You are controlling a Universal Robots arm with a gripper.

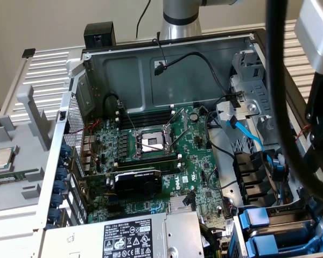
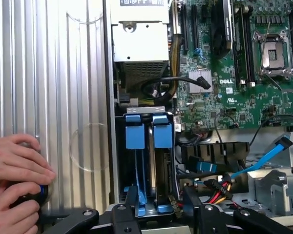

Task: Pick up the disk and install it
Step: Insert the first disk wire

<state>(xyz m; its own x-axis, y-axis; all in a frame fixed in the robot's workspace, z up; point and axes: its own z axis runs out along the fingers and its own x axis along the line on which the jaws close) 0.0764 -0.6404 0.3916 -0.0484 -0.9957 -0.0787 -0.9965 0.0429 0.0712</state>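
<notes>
Ribbed grey tabletop (image 2: 49, 73) flanks the open computer case (image 1: 204, 70); I read DELL on the green motherboard (image 2: 219, 92). My hand (image 2: 160, 191) hangs open over the disk (image 2: 162, 134), seated upright in the drive bay (image 2: 145, 111).

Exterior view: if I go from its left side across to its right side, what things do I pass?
Small silver CPU chip → blue clips on the case's edge → empty CPU socket → light blue flat cable → thick black hose.
</notes>
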